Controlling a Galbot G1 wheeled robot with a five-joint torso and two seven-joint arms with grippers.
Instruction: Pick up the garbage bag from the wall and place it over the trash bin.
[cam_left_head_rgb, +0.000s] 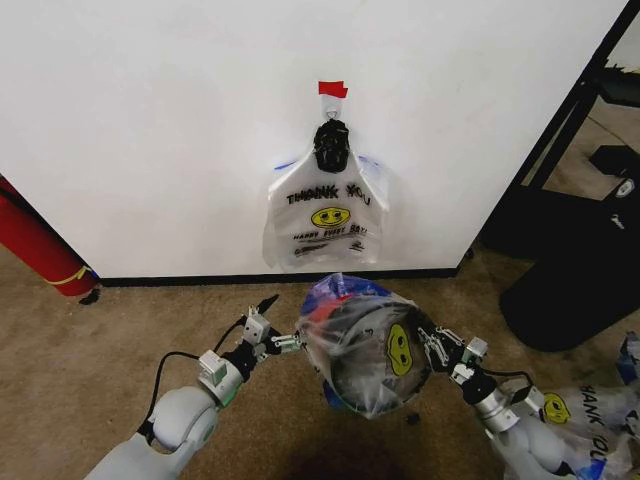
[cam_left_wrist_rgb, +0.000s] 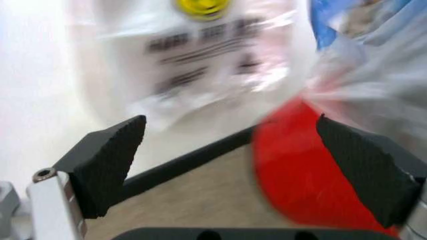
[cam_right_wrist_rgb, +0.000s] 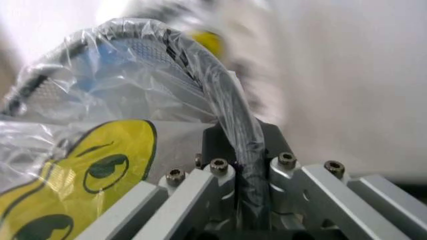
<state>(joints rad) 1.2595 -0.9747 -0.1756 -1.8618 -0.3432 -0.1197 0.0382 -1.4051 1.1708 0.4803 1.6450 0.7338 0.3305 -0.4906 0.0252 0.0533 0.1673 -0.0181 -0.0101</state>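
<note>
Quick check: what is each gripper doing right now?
Left gripper: open, holding nothing, beside the small black wire-mesh trash bin.
Right gripper: shut on the thin translucent whitish garbage bag and the bin's rim.

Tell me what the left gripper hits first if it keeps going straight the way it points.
Probably the trash bin: the open left gripper points at its bag-covered side, with the red base just ahead between its fingers. Depth is uncertain.

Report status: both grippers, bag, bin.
Left gripper open beside the trash bin, holding nothing. Right gripper shut on the bin rim and the garbage bag draped over it. More bags hang on the wall.
</note>
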